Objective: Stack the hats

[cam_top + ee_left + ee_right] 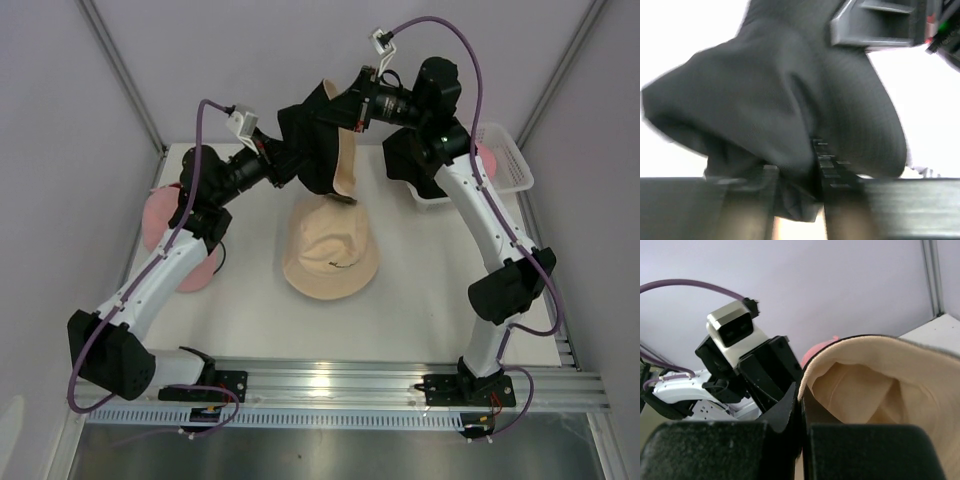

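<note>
Hanging unstacked above the tan hat, the black hat is pinched by the right gripper, seemingly by the left gripper too.

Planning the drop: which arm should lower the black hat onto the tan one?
Probably right: the right tool is shut on the black hat above the tan hat; the left tool's grip is blurred.

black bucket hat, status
Right gripper shut on black fabric bucket hat. Left gripper around its fabric, grip unclear. Hangs above tan fabric bucket hat; nothing between.
</note>
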